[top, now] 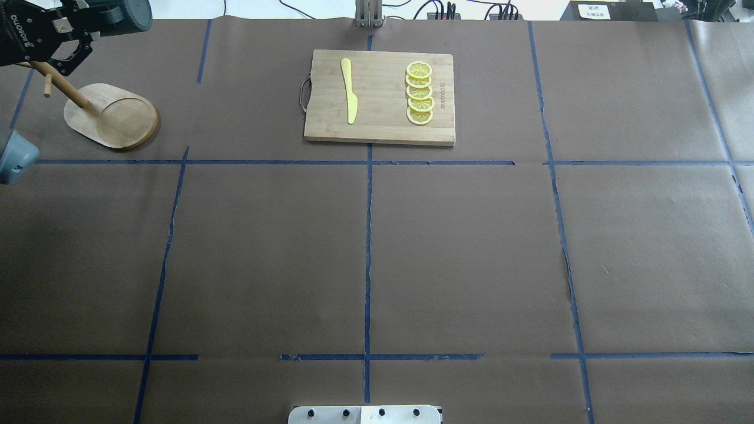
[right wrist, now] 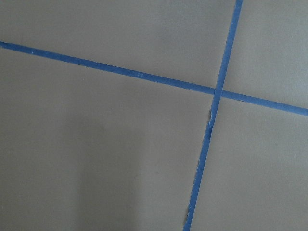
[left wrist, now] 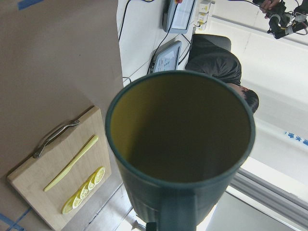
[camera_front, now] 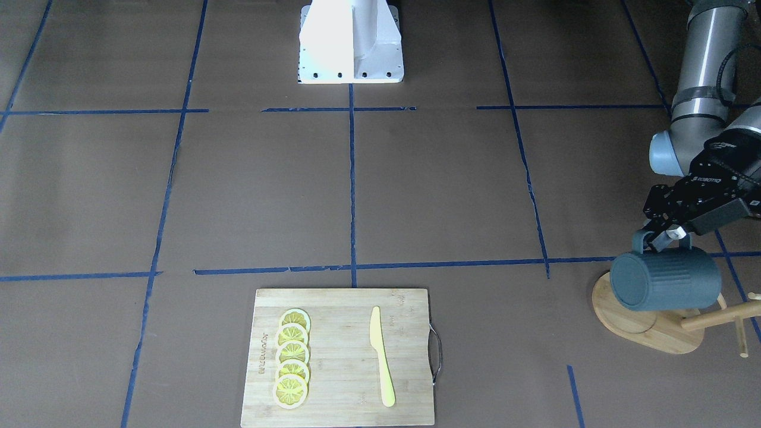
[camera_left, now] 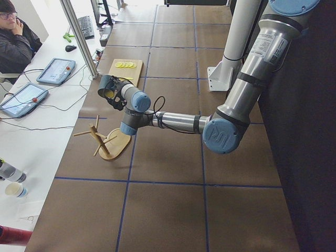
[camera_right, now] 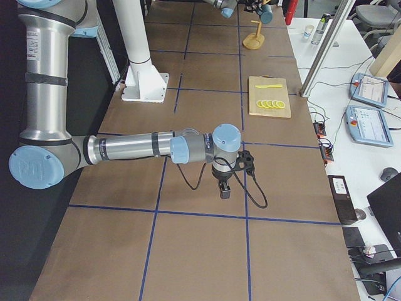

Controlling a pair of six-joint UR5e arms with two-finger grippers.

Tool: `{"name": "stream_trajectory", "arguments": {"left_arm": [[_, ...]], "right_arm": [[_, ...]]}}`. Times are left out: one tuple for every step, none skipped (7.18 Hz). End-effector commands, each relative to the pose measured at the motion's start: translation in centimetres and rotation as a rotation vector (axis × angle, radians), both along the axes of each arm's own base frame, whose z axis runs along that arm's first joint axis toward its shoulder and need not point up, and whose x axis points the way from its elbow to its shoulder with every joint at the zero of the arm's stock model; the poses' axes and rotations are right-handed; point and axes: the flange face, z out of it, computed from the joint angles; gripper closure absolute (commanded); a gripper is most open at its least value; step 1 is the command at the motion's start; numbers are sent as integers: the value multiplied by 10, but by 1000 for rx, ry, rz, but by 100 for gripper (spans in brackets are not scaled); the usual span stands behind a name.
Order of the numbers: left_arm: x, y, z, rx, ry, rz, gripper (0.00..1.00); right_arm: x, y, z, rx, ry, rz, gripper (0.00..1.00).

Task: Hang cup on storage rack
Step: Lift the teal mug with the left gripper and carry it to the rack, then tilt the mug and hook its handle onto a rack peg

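Two things lie on the bamboo cutting board [camera_front: 339,303] at the left of the front-facing view, a row of lemon slices [camera_front: 292,358] and a yellow knife [camera_front: 380,356]. They are well apart from the work, so we leave them alone. Further right, the cup [camera_front: 666,279] hangs on its side in the air over the oval base of the storage rack [camera_front: 645,333], its bottom towards that view's left. The left gripper [camera_front: 659,236] is clamped on its small handle [camera_front: 640,239]. As far as we can see, no peg passes through the handle yet. Rightmost, the post [camera_front: 713,318] and its thin pegs [camera_front: 741,336] reach out past the cup. We judge that the fingers fill part of the loop, so we should line its free opening up with one peg's tip. We should then slide along the peg's own line and keep the cup's body off the post, lest the light stand tip. We should let go only once the peg bears the weight. The right gripper [camera_right: 224,188] hovers over the taped table well apart from all this; we cannot tell whether it is parted or closed.
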Motion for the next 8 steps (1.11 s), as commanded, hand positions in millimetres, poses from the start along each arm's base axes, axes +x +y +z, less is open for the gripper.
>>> {"name": "stream_trajectory", "arguments": {"left_arm": [[-13, -1, 24, -76, 107, -8, 100], [-16, 4, 48, -77, 137, -3, 100], [-17, 5, 59, -89, 144, -1, 100], [-29, 3, 61, -114, 168, -7, 100], [-35, 2, 62, -109, 171, -16, 100], [-39, 1, 66, -114, 169, -24, 100], [-42, 3, 70, -100, 174, -25, 100], [-45, 8, 87, -87, 178, -26, 100]], "right_arm": [[0, 0, -1, 2, 1, 1, 0], [0, 0, -2, 4, 2, 1, 0], [0, 0, -3, 5, 0, 1, 0], [0, 0, -4, 7, 2, 1, 0], [0, 0, -4, 7, 2, 1, 0], [0, 0, -4, 7, 2, 1, 0], [0, 1, -8, 16, 1, 1, 0], [1, 2, -8, 14, 1, 3, 0]]}}
